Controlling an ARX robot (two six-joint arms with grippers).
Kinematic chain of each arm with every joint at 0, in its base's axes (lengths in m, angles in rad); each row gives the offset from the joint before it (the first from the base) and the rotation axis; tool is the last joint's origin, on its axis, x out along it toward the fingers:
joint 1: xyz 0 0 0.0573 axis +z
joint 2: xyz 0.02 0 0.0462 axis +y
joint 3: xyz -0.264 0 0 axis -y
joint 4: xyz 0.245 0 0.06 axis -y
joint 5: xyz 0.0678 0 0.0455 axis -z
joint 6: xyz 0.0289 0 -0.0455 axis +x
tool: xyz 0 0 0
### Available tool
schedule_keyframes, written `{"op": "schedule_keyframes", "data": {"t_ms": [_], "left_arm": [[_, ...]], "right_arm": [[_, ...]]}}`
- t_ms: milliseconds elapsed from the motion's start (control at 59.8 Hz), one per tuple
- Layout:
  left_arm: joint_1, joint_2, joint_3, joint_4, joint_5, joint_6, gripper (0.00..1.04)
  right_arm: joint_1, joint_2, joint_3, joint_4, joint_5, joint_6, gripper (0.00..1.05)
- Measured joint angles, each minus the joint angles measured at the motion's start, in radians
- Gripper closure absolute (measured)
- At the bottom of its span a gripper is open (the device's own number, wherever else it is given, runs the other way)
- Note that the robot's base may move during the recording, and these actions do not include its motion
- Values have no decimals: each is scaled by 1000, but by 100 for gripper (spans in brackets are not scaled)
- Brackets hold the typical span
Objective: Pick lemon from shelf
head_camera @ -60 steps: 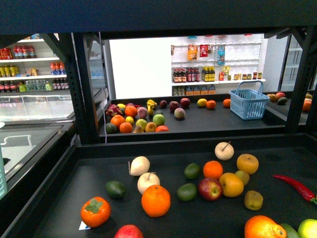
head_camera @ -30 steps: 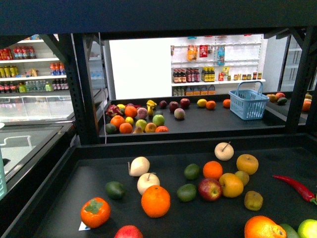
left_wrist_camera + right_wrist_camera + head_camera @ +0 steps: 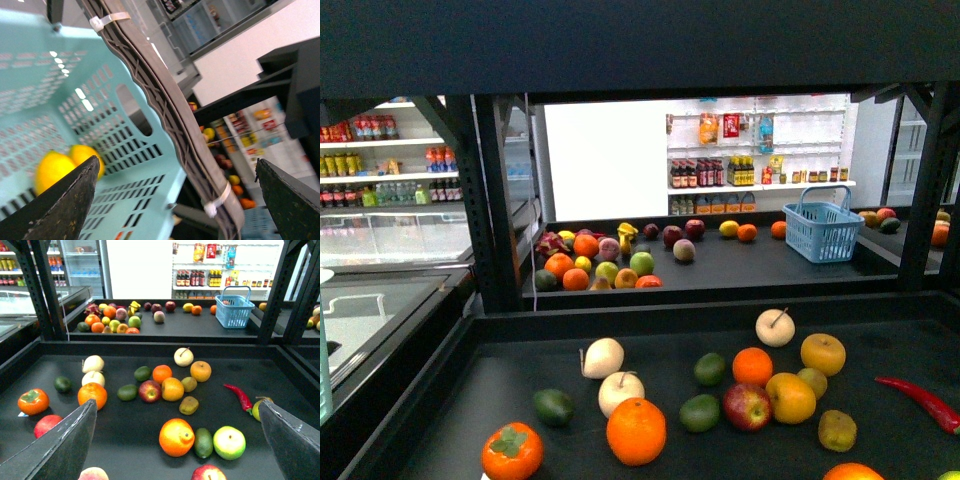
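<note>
Lemon (image 3: 728, 228) lies on the far shelf (image 3: 740, 262) deck beside an orange (image 3: 747, 232). Left gripper (image 3: 175, 200) and right gripper (image 3: 177, 440) both gape wide, holding nothing

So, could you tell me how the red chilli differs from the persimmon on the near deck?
The red chilli is long, thin and slightly curved, while the persimmon is round and squat. The chilli is deep red; the persimmon is orange with a green leafy cap. In the front view the chilli lies at the deck's right side, the persimmon at the near left. Both rest loose on the same black shelf deck, apart from other produce.
</note>
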Motion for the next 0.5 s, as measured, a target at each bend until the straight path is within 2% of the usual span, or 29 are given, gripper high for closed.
{"op": "schedule_keyframes", "data": {"t_ms": [100,184,251,368,402,452,502], "left_arm": [[-44,-179,-60,-92,-75,276,8],[-125,-382,-132,-195,-117,499,8],[-198,-502,-167,-269,-150,576,8],[-367,-714,-209,-374,-279,655,9],[-423,-775,-219,-414,-258,697,15],[-537,-868,-257,-463,-309,735,25],[-600,-940,-301,-492,-310,757,34]], "right_arm": [[0,0,0,0,0,0,7],[0,0,0,0,0,0,7],[0,0,0,0,0,0,7],[0,0,0,0,0,0,7],[0,0,0,0,0,0,7],[0,0,0,0,0,0,7],[0,0,0,0,0,0,7]]}}
